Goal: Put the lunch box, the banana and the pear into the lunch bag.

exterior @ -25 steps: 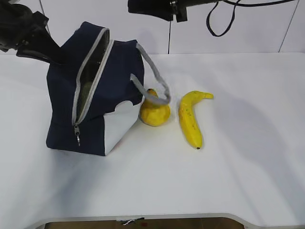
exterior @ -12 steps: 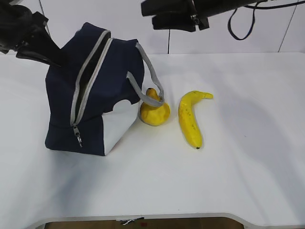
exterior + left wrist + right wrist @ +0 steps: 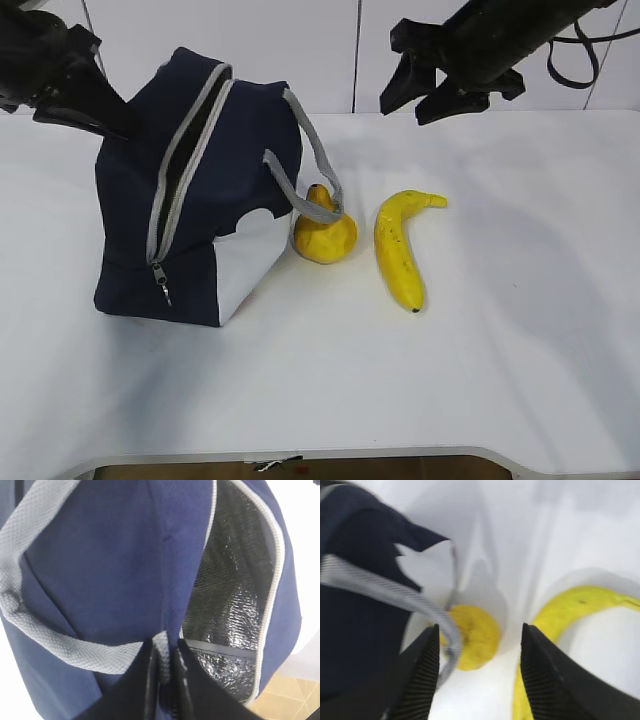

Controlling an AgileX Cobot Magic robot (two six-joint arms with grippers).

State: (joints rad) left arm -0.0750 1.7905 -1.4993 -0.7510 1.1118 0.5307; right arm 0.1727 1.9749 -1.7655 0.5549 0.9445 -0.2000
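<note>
The navy lunch bag [image 3: 200, 210] stands at the left of the table with its grey zipper open, showing silver lining [image 3: 225, 590]. My left gripper [image 3: 164, 665] is shut on the bag's grey webbing handle [image 3: 65, 645] at the bag's far side. The pear [image 3: 325, 237] rests against the bag's white end panel, under the other handle loop [image 3: 310, 160]. To its right lies the banana [image 3: 398, 250]. My right gripper [image 3: 405, 110] hangs open high behind the fruit, with the pear [image 3: 477, 635] and banana [image 3: 570, 610] below its jaws. The lunch box is out of view.
The white table [image 3: 520, 350] stretches to the right and front of the fruit. Its front edge [image 3: 400, 455] runs along the bottom. A white wall stands behind the table.
My right arm has swung to the right, away from above the bag, and now points down toward the fruit. The bag's near handle has dropped slightly. The left arm has not moved.
</note>
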